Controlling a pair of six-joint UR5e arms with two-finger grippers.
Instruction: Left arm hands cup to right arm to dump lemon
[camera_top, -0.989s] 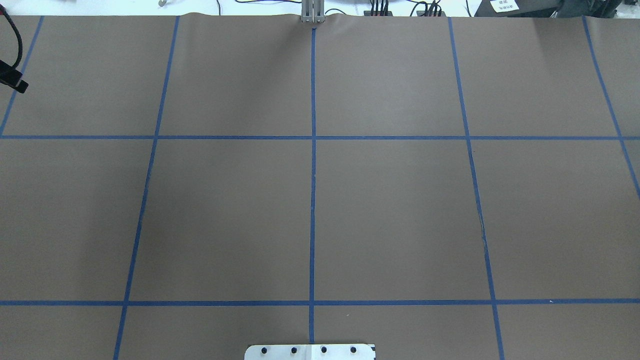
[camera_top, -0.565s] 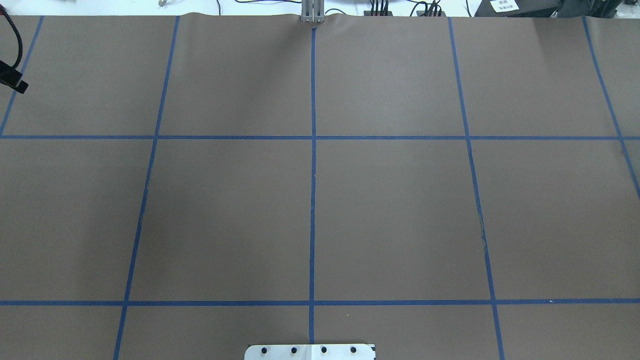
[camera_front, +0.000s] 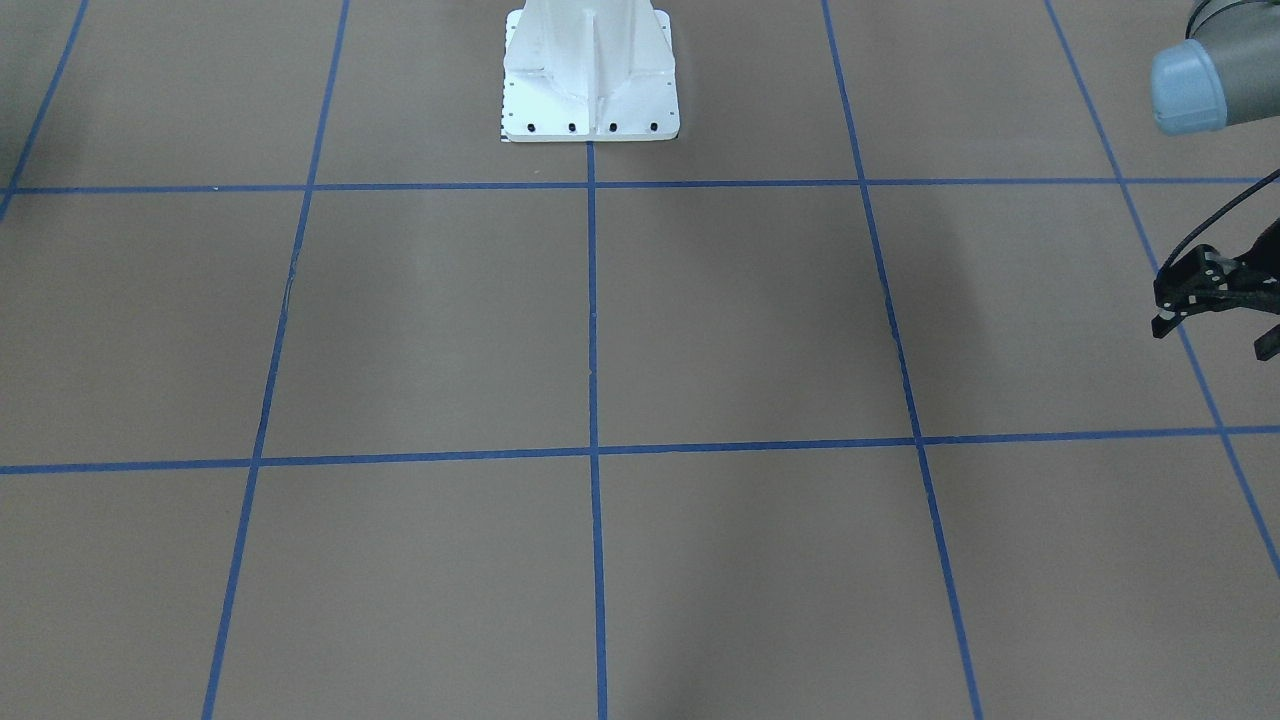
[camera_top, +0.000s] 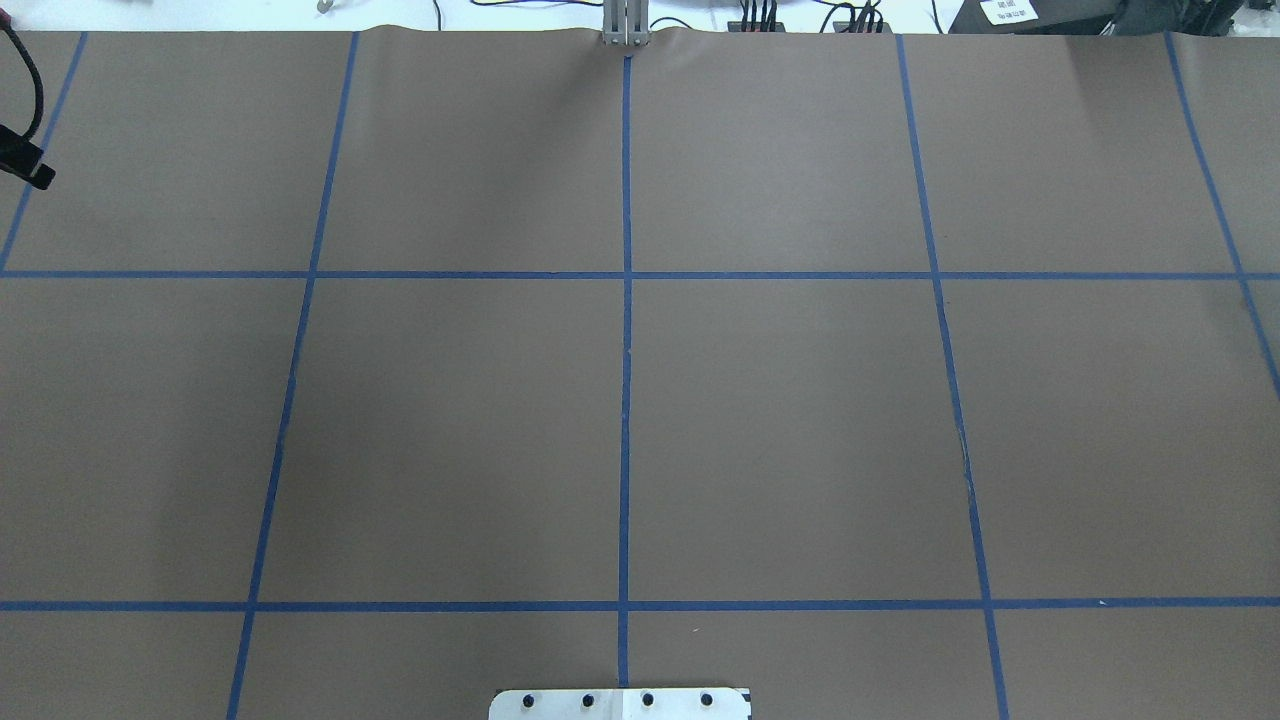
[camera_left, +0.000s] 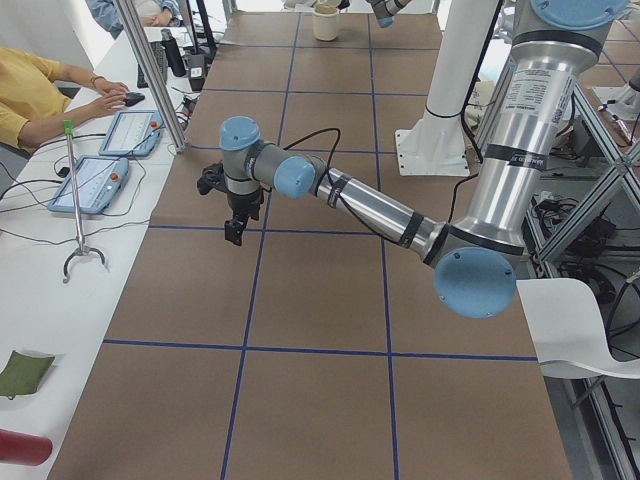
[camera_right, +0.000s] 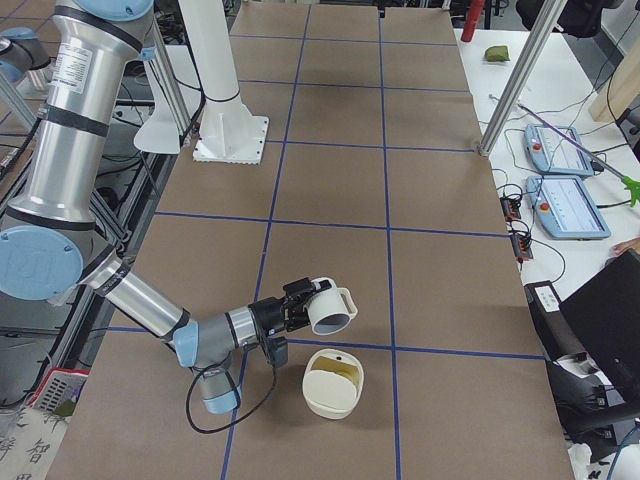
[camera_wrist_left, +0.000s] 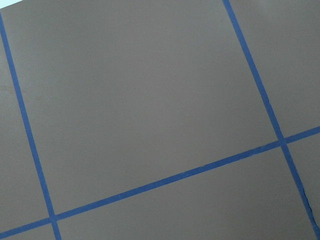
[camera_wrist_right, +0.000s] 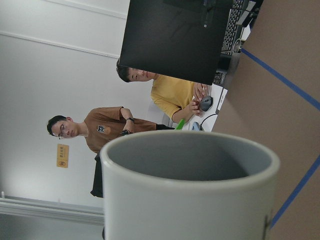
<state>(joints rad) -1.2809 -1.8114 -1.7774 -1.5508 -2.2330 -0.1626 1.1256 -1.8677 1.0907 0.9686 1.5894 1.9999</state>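
The white cup hangs tipped on its side just above a cream bowl, its handle pointing away from the arm. My right gripper is at the cup's base, and it is shut on the cup. The lower middle of the right wrist view is filled by the cup, with its grey inside turned toward the people. A yellowish patch shows inside the bowl, and I cannot tell whether it is the lemon. My left gripper hovers open and empty over the table's left end, also seen as the left gripper.
The white robot pedestal stands at the table's middle edge. Two people sit and stand by a monitor beyond the table's far side. Control tablets lie on a side bench. Brown table cover with blue tape lines.
The bit of my left gripper at the overhead view's left edge has drifted very slightly. My right gripper has come down a little and turned.
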